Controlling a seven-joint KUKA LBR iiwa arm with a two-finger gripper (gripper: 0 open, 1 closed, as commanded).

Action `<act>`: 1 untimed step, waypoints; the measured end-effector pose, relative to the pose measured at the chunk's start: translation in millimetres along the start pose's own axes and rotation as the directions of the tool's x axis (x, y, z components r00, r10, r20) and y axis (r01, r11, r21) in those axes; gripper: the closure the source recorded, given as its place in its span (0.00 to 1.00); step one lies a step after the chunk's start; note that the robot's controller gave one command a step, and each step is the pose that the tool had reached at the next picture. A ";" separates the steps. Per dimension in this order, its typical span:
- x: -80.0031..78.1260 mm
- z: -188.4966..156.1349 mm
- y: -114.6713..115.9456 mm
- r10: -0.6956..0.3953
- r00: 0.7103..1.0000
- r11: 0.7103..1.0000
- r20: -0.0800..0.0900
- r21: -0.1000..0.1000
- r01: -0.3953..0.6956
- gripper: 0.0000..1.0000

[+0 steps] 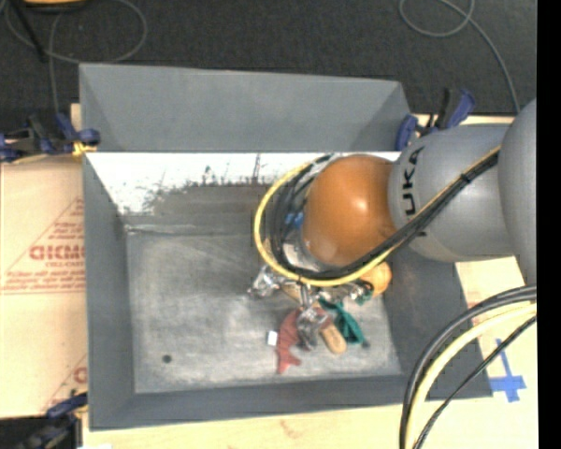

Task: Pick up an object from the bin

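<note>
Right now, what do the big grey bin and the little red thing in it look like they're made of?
The bin looks like dull grey metal: flat folded walls and a scuffed, scratched floor. The red thing looks like matt plastic or rubber, going by its even bright colour and no shine, but that's a guess.

Arm (467, 195) reaching in from the right.
The grey arm is stretching leftward, yellow and black cables (261, 223) are looping round its orange cover (346, 209), and the gripper (304, 318) is hanging beneath, pointing down.

Bin (187, 307) left half open; heap (320, 333) right-front.
</note>
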State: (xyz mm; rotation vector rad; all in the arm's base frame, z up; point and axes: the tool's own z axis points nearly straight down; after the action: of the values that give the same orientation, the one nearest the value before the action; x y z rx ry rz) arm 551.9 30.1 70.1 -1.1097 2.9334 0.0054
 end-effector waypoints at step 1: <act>0.2 -4.2 -1.5 0.003 1.000 1.000 -0.001 0.003 -0.003 1.00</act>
State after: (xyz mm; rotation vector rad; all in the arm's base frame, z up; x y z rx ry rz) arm 552.8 28.9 74.2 -1.1046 2.9350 0.0006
